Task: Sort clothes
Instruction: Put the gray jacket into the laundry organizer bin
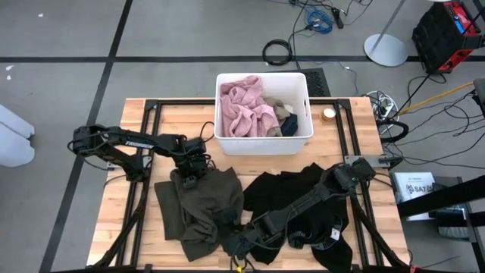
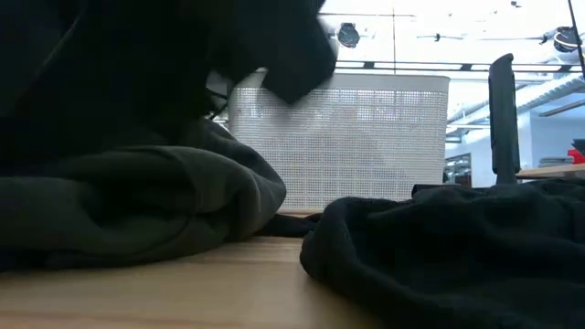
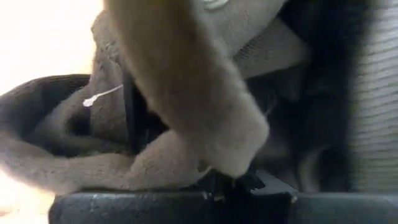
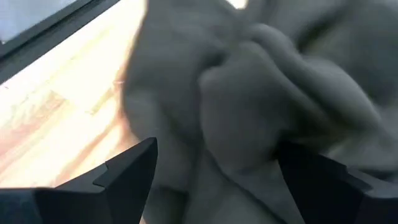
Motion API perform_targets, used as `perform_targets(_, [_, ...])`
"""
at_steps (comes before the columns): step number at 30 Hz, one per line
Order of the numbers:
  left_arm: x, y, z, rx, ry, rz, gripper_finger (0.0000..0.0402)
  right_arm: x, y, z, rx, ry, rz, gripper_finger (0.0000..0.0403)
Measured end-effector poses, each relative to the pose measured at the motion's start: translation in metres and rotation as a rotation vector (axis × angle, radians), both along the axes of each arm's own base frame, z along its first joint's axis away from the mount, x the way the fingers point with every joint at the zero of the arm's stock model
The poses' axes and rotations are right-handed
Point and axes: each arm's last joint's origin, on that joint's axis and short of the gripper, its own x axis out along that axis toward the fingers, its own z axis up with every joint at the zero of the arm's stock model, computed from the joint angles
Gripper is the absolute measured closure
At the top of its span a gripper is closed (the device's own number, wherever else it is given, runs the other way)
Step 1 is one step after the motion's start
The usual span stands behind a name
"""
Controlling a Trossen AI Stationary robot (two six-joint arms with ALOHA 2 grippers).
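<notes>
The left hand [image 1: 193, 171] is sitting closed on the top edge of the olive-green garment [image 1: 201, 208], and its wrist view is showing folds of that fabric bunched right against the fingers, so it is probably pinching the cloth to anchor it, though the pinch itself is hard to make out. The right hand [image 1: 241, 244] is reaching across to the near edge of the tabletop [image 1: 132, 117], its fingers [image 4: 134, 168] spread wide apart with the olive cloth lying between them, gripping nothing yet. That pairing looks like a set-up for lifting or folding the piece from two ends.

The black garment [image 1: 299, 205] is lying spread out toward the right side of the tabletop, under the right arm. The fuzzy pink garment [image 1: 242, 110] is filling the left part of the white bin [image 1: 303, 83] at the far edge, with a beige-khaki piece [image 1: 276, 106] and a dark teal-blue one [image 1: 290, 121] tucked beside it, seemingly already sorted.
</notes>
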Motion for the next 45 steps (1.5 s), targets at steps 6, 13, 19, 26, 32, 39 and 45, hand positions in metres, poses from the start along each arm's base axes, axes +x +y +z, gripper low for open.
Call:
perform_targets(6, [0.0, 0.0, 0.0, 0.001, -0.003, -0.001, 0.039, 0.004, 0.006, -0.043, -0.081, 0.016, 0.032, 0.0085])
perform_targets(13, [0.001, 0.0, 0.001, -0.028, -0.018, -0.009, 0.039, 0.013, -0.007, -0.047, -0.13, -0.014, -0.034, 0.0085])
perform_targets(19, [0.004, -0.001, 0.003, -0.056, -0.064, -0.016, 0.039, 0.024, -0.028, -0.048, -0.124, -0.019, -0.083, 0.0124])
perform_targets(26, [0.005, -0.002, 0.003, -0.084, -0.073, -0.032, 0.039, 0.028, -0.046, -0.049, -0.109, -0.029, -0.257, 0.032])
perform_targets(32, [0.007, -0.005, 0.006, -0.103, -0.113, -0.052, 0.039, 0.016, -0.042, -0.026, -0.11, -0.015, -0.323, 0.0376])
perform_targets(39, [0.022, -0.011, 0.04, -0.165, -0.367, -0.086, 0.039, -0.006, -0.048, 0.045, -0.069, -0.03, -0.397, 0.0377])
perform_targets(45, [0.024, -0.027, 0.087, -0.184, -0.622, -0.118, 0.039, -0.026, -0.055, 0.082, -0.038, -0.012, -0.45, 0.0377])
